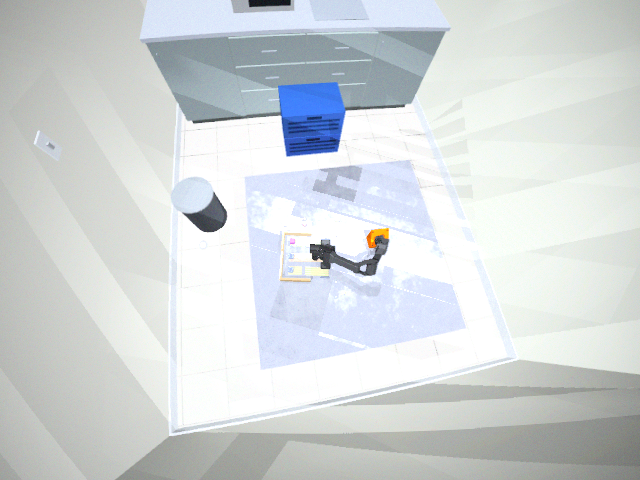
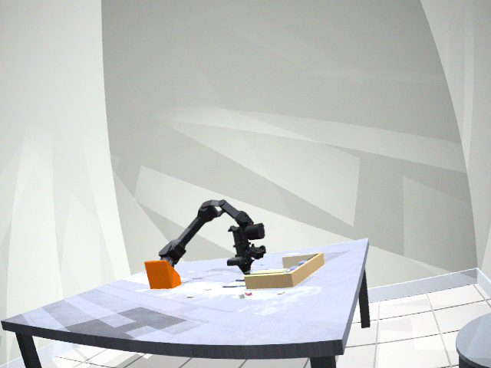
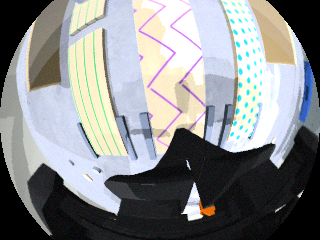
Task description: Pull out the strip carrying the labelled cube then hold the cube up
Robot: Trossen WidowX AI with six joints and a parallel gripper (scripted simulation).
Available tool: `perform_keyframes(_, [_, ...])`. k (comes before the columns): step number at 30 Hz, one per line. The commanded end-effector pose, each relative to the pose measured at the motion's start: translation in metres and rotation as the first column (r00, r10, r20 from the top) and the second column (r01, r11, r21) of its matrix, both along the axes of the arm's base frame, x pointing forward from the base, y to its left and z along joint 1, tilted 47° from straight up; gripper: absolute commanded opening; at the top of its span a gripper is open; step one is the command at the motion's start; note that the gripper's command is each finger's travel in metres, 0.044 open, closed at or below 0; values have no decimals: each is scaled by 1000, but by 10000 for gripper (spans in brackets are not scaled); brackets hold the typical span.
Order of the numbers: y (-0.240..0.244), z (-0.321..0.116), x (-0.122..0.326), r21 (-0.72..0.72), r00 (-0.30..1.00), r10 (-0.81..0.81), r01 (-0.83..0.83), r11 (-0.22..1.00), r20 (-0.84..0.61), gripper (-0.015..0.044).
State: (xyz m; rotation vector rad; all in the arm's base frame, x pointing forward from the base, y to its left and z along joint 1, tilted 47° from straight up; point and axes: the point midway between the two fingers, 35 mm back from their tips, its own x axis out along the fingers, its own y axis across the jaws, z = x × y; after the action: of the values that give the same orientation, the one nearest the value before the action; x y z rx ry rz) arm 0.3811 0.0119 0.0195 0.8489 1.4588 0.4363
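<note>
"Three patterned strips are in view from the wrist. Where's the end effector (image 1: 321, 250) (image 2: 246, 271) (image 3: 180, 131)?"

"Over the near end of the purple zigzag strip (image 3: 167, 55), the middle one. Its fingertips cover part of that end, and I can't tell whether they touch it."

"Open or shut?"

"Shut all the way, with nothing between the fingers."

"And the strips on either side?"

"The green-striped strip (image 1: 316, 271) (image 3: 92, 100) lies to the left in the wrist view, with a gap between its two pieces. The cyan-dotted strip (image 3: 247, 75) lies to the right. What I can see of the zigzag one runs without a break, though its far end is out of the wrist view."

"Which cube is the labelled one?"

"Can't tell. From the top, a small pink block (image 1: 292, 241) and some bluish ones sit inside the wooden frame (image 1: 282, 260) (image 2: 269, 281), beyond the end effector from the arm's base. They look too small and washed out to read, I'd say. None is lifted."

"What carries it all?"

"The table (image 1: 392, 315) (image 2: 238, 324) (image 3: 120, 65), pale blue-grey on top."
</note>
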Motion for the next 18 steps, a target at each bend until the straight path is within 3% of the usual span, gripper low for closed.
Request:
perform_keyframes(1, [3, -2, 1, 6, 1000, 1, -1, 1000, -4, 0])
perform_keyframes(18, [4, -3, 2, 6, 1000, 1, -1, 1000, -3, 0])
